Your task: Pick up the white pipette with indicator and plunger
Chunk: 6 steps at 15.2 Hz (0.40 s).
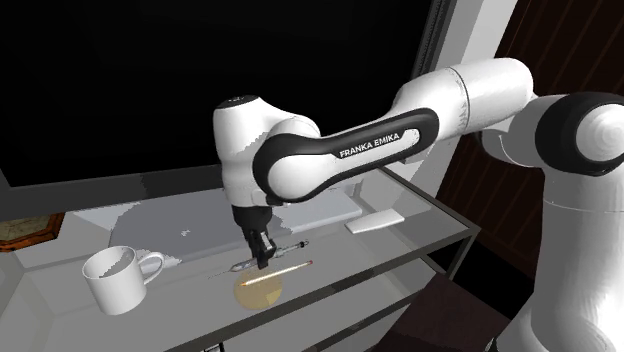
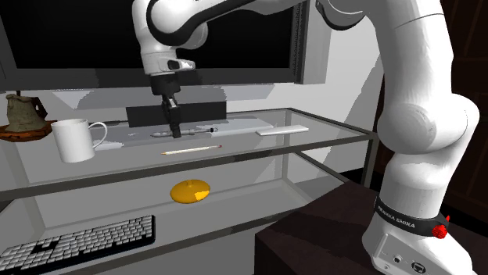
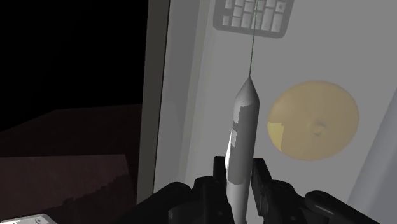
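Glass for the table [image 1: 420,225], by the shoulder view: one white mug [image 1: 122,277] toward that view's left, one flat white bar [image 1: 375,222] toward its right, one thin rod [image 1: 278,269] near the middle. Just behind the rod, one grey-white pipette [image 1: 290,249], lying slantwise at table level, with one black hand [image 1: 263,262] down on its middle. Below the glass, one yellow disc [image 1: 258,290].

From the second exterior view: one hand [image 2: 174,133] pointing straight down, closed about the pipette [image 2: 205,129], needle end toward that view's left. Cannot tell whether resting on the glass or just off it. One rod [image 2: 191,149] in front, apart from it. One mug [image 2: 74,141] and one brown jug [image 2: 23,113] at the left, one white bar [image 2: 281,130] at the right. On the lower shelf [image 2: 250,195], one yellow disc [image 2: 191,191] and one keyboard [image 2: 78,244].

Along the wrist view: two black fingers [image 3: 262,181] clamped on the pipette [image 3: 243,114], one on each side of its barrel, thin tip pointing away from the hand [image 3: 240,167]. Beyond, through the glass, one yellow disc [image 3: 313,119] and one keyboard [image 3: 253,14].
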### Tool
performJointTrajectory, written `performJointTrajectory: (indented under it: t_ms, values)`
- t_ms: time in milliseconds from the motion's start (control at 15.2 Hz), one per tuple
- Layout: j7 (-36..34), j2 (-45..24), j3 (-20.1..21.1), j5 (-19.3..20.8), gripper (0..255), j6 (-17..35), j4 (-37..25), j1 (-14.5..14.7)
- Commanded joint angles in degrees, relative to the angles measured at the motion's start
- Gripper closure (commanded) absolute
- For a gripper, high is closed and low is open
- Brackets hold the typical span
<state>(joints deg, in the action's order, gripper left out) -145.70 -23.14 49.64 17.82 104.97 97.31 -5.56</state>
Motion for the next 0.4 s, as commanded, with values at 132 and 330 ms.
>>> performJointTrajectory:
  t_ms: [132,330]
  values:
    - [0.5,0.8,0.4,-0.8,255,-2.7,-2.2,0.0]
    - [0.7,1.0,0.5,-1.0,255,-3.5,-2.8,0.0]
